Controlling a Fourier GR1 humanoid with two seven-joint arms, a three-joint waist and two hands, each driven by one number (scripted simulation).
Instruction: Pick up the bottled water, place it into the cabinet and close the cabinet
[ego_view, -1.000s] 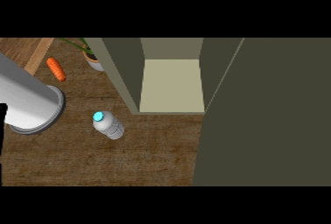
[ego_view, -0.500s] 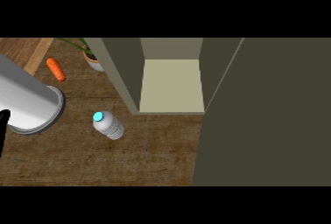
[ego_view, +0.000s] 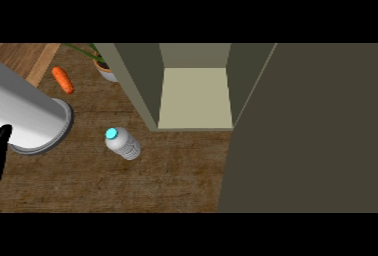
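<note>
The bottled water (ego_view: 122, 144) stands on the wooden counter (ego_view: 148, 185), clear with a cyan cap, just left of the cabinet's front edge. The cabinet (ego_view: 195, 97) is open and shows a pale bare shelf; its dark door (ego_view: 310, 130) swings out across the right side. A wide grey cylinder stands at the far left. Only a thin black strip of the left hand (ego_view: 4, 147) shows at the left edge, well left of the bottle and apart from it. The right hand is out of sight.
An orange carrot (ego_view: 63, 80) lies on the counter at the upper left. A potted plant (ego_view: 103, 67) stands beside the cabinet's left wall. The open door fills the right side of the view.
The black strip of the left hand at the left edge now ends a little higher up. The bottle, cabinet and door have not moved.
</note>
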